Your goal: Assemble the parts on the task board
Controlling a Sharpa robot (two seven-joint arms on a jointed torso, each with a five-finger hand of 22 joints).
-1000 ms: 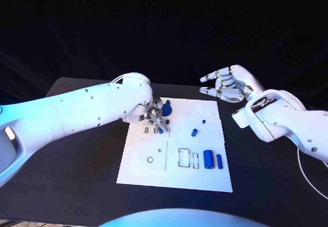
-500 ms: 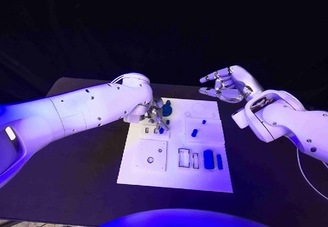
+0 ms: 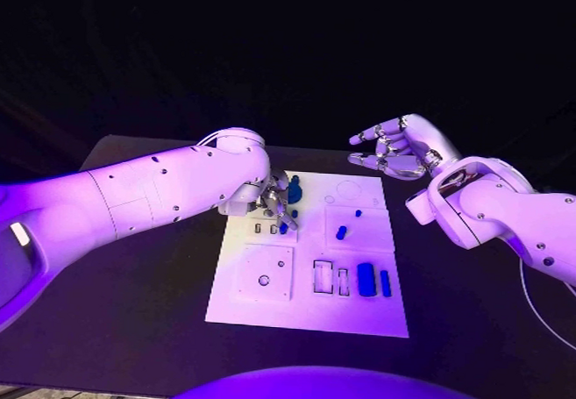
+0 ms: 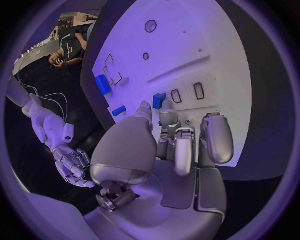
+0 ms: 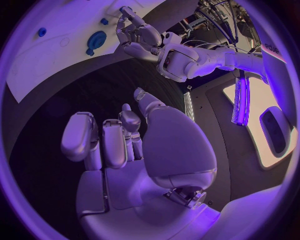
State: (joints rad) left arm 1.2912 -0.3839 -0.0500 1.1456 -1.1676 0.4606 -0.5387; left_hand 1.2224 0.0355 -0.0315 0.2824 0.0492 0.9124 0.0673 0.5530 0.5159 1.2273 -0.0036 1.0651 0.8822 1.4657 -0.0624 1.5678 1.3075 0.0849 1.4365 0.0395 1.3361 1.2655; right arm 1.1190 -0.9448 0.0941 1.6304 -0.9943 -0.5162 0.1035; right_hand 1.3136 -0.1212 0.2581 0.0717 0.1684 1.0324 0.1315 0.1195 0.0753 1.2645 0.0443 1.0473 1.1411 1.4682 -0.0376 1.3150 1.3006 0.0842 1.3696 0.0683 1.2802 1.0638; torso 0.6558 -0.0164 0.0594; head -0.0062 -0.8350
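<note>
Left robot hand [image 3: 274,202] low over upper left of task board [image 3: 307,315], fingertips near small blue part [image 4: 159,100]. Right robot hand [image 3: 399,146] raised off board's upper right corner, fingers curled, nothing held. Blue cylinders [image 3: 366,279] lie lower right on board, black bench [image 3: 131,334] beneath.

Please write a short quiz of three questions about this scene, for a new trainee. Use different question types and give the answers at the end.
1. True or false: the right hand rests on the task board.
2. Multiple choice: the left hand is over which part of the board? A) far left part B) near right corner C) off the board
3. Fill in: the right hand holds ____.

Key: 1. False, it hovers beyond the board's far right corner. 2. A. 3. Nothing; its fingers are curled but apart.
</note>
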